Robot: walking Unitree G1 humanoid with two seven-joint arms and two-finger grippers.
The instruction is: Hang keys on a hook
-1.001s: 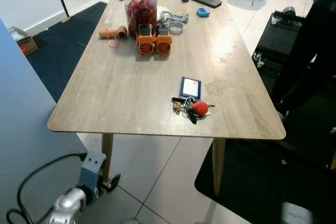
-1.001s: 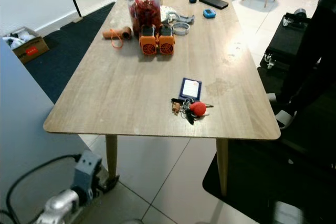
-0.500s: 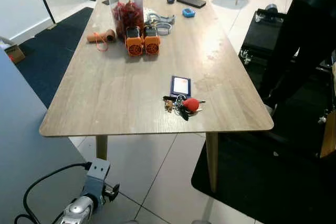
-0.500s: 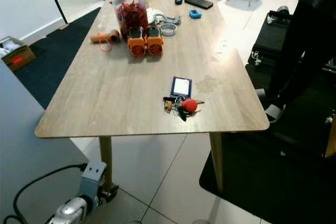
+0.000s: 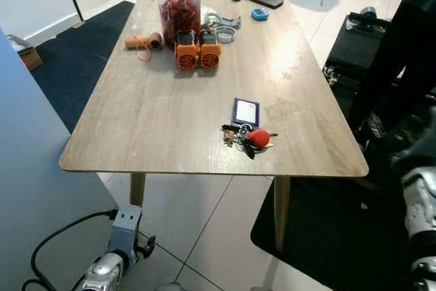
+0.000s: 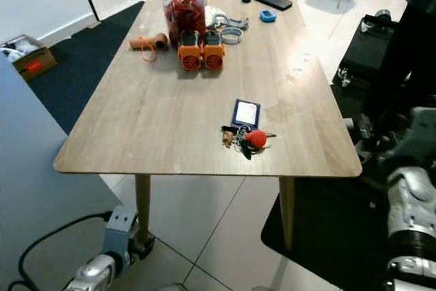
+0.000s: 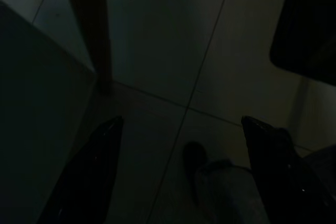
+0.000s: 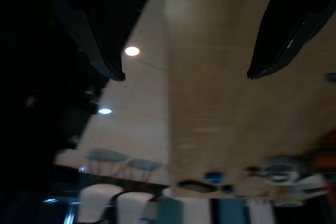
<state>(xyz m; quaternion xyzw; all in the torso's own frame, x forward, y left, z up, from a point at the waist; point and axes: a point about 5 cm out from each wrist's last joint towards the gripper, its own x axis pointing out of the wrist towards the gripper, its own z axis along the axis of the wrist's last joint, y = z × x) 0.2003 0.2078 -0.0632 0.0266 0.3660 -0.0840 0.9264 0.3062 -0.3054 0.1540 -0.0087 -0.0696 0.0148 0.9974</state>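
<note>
Centre-right of the frame, near the table (image 5: 136, 127) front edge: keys (image 5: 248, 138) lie ungrasped. Approach step judged. Right end effector (image 8: 184, 61) is spread wide, empty; left end effector (image 7: 178, 177) likewise, idle. Next: a reach to the keys is needed.

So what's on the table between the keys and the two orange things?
The blue card and bare wood between the keys and orange things, in the head views; the blue card sits beside the keys.
</note>
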